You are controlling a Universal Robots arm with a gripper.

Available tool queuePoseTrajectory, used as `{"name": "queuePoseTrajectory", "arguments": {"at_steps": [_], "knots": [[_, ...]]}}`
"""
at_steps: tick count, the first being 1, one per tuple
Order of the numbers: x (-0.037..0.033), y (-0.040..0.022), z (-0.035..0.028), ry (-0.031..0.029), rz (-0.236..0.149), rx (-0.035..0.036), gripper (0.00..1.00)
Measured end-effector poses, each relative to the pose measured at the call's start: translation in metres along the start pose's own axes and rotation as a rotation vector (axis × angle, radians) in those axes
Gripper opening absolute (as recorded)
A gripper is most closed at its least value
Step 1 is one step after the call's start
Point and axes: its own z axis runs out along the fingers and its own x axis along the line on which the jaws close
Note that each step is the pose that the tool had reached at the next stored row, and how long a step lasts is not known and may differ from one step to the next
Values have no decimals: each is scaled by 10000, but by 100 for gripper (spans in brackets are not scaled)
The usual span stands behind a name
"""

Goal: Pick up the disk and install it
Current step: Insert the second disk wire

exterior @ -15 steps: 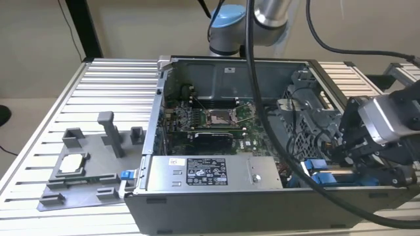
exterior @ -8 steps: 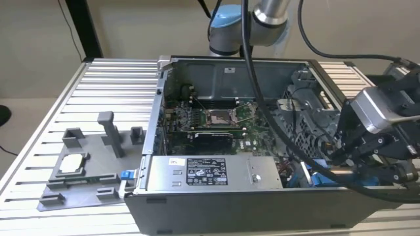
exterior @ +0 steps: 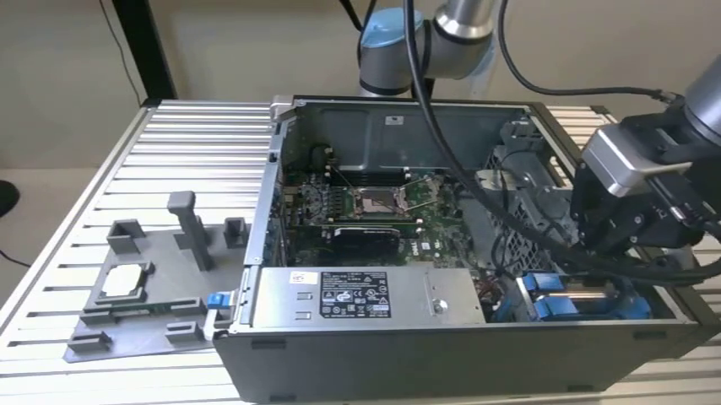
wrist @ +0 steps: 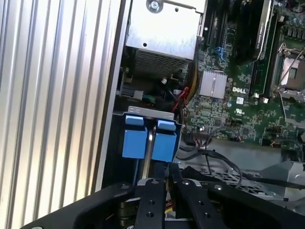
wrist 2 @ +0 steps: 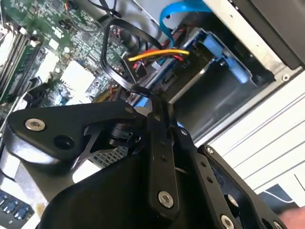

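At lower right of the exterior view, the gripper (exterior: 614,245) is hanging over the drive bay corner of the open computer case (exterior: 270,211), just above the disk (exterior: 586,302), which is sitting down in the bay with its blue bracket tabs showing. Judging from this, the pick-up is done and the install step is in hand: the disk is already lying in its slot, near the case's front corner at the exterior view's right. In the first wrist view the two fingers (wrist: 151,200) are standing pressed together with nothing between them, pointing at the gap between the disk's two blue tabs (wrist: 148,138); the jaws are clenched and empty. Any further move is calling for a straight, gentle push, since the cables (wrist 2: 157,55) are lying close beside the bay.

Inside the case, the motherboard (exterior: 360,202) is filling the floor and the long grey power supply (exterior: 360,297) is lying along the near wall. On the ribbed table (exterior: 181,143), a grey fixture tray (exterior: 135,295) is holding a small square chip (exterior: 127,280).
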Motion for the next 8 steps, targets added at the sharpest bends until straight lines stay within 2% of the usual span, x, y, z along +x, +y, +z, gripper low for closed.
{"name": "queuePoseTrajectory", "arguments": {"at_steps": [2, 3, 4, 6, 8], "knots": [[-92, -12, 12, 48, -2, 28, 0], [-123, -16, 17, 95, -4, 53, 0], [-142, -19, 20, 213, -2, 66, 0], [-163, -22, 22, 591, 4, 102, 0], [-171, -23, 23, 977, 5, 187, 0]]}}
